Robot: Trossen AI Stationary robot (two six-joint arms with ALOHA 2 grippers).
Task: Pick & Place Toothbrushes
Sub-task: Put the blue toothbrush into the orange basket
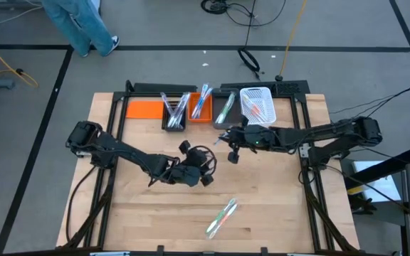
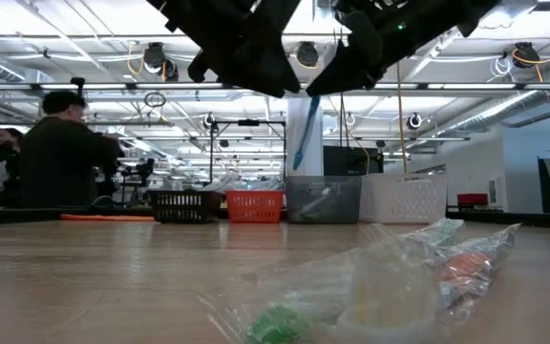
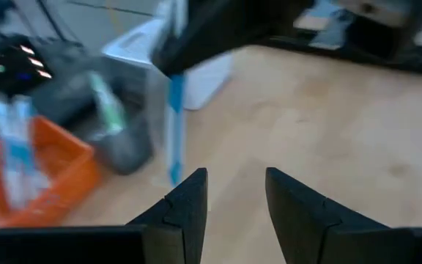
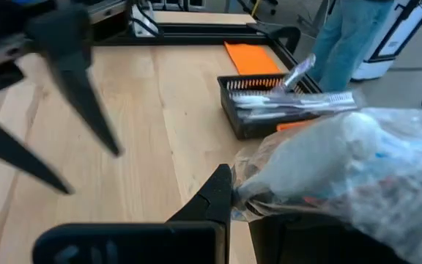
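My right gripper (image 1: 228, 140) is above the table in front of the bins, shut on a blue toothbrush in a clear wrapper (image 2: 306, 129), which also shows in the left wrist view (image 3: 174, 125). My left gripper (image 1: 203, 168) is open and empty just near and left of it; its fingers (image 3: 189, 205) point toward the hanging toothbrush. Wrapped green and pink toothbrushes (image 1: 221, 217) lie flat on the table toward the near edge. More toothbrushes stand in the black bin (image 1: 174, 114), the orange bin (image 1: 200, 107), the grey bin (image 1: 224, 110) and the white basket (image 1: 256, 103). My right gripper pinches the wrapped toothbrush between its two fingers, partway along, with part of it sticking up above them. The toothbrush hangs nearly upright, its lower end (image 2: 299, 162) clear of the table.
The four bins stand in a row at the table's far edge, with a flat orange piece (image 1: 144, 109) to their left. A person (image 2: 60, 148) stands beyond the table on the left. Wrapped toothbrushes lie on the wood between the arms and the near edge.
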